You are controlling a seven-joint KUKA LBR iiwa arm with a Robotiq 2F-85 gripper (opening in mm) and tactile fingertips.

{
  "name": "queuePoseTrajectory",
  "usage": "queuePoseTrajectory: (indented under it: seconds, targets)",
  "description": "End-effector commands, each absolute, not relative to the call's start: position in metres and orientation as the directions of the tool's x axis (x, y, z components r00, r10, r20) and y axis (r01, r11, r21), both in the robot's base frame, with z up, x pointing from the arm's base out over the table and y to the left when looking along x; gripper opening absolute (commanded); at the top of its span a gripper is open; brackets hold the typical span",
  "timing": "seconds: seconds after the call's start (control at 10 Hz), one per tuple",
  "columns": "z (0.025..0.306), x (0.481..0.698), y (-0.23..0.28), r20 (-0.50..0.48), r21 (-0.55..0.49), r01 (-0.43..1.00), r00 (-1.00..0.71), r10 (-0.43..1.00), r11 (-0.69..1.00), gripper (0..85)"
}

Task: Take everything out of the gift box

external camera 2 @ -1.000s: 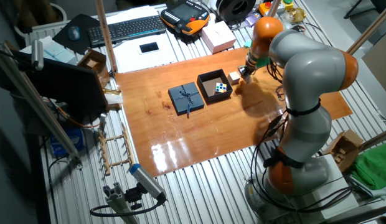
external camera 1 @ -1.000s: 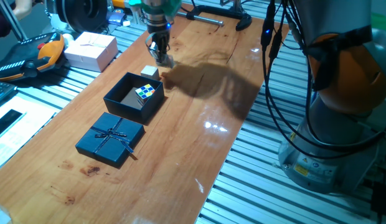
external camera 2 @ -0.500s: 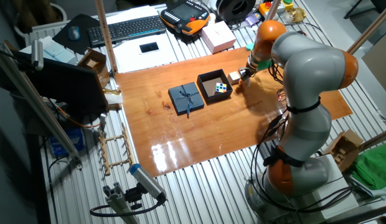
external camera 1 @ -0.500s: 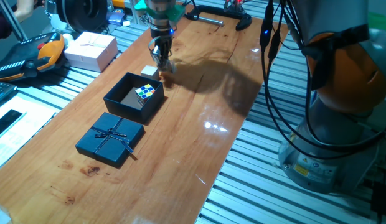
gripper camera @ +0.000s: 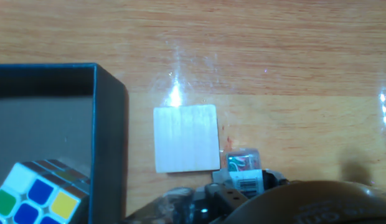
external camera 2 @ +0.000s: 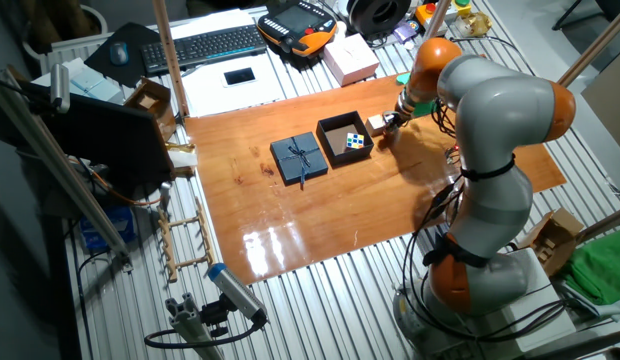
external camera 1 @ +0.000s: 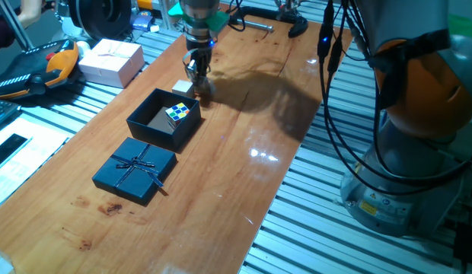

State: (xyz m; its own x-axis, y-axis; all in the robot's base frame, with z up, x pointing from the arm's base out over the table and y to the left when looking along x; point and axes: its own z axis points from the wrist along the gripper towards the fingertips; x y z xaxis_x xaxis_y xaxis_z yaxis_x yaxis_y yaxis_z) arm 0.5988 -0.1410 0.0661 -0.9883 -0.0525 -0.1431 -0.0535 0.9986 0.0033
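Observation:
The dark navy gift box stands open on the wooden table, with the multicoloured puzzle cube in its far corner. The white block lies on the table just outside the box's far side. My gripper hangs low right beside the white block and is just letting go of a small clear plastic object. The other fixed view shows the box, cube, block and gripper. In the hand view the block lies flat beside the box wall, with the cube inside. Finger parts show at the bottom edge.
The navy lid with the ribbon bow lies on the table in front of the box. A pale pink box sits off the table's left edge on the slatted bench. A black clamp lies at the far end of the table.
My gripper has moved slightly down and closer to the table beside the white block. The block, the cube, the box and the lid have stayed in place.

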Motion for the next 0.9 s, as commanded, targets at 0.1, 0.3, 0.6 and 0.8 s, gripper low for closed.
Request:
queuePoseTrajectory:
  seconds: [0.1,0.3,0.6,0.8]
  targets:
    - [0.066,0.599,-0.141,-0.141,-0.002,-0.061,-0.988,-0.061,0.998,46.0]
    - [0.07,0.599,-0.141,-0.141,-0.012,-0.066,-0.988,-0.067,0.998,50.7]
    - [0.094,0.6,-0.136,-0.137,-0.029,-0.058,-0.989,-0.062,0.998,52.7]
    - [0.112,0.603,-0.122,-0.119,-0.02,-0.017,-0.993,-0.02,1.0,52.3]
